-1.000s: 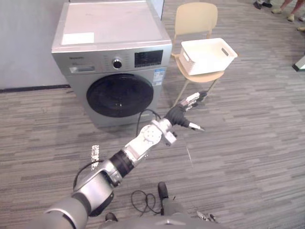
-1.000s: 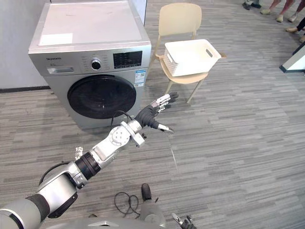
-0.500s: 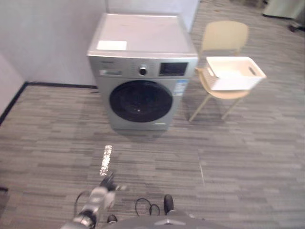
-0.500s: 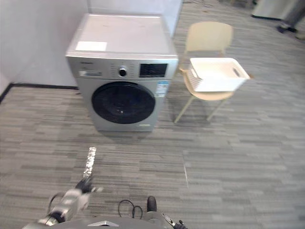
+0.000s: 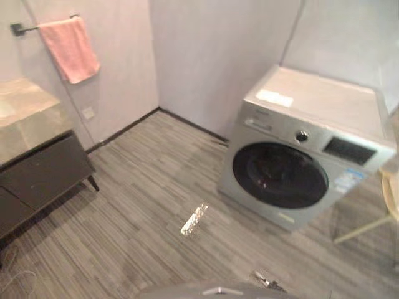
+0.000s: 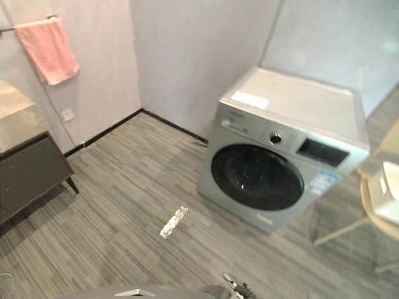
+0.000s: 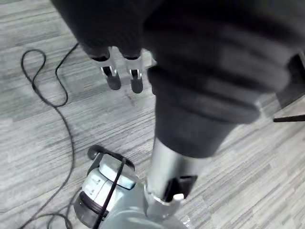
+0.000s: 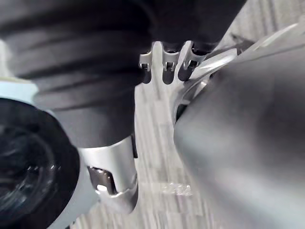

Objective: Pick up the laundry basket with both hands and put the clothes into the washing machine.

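Basket (image 6: 389, 190) sat on chair (image 6: 373, 216) at scene's right edge, right of washing machine (image 6: 280, 156). Likely light, stiff plastic: take both ends. Left hand (image 7: 136, 78) and right hand (image 8: 164, 67) hung relaxed, fingers straight, empty.

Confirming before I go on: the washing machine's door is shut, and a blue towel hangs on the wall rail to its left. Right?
Not quite. The towel on the rail is pink, not blue, as the left eye view shows. The rest holds: the washing machine has its door shut, and the towel hangs to its left.
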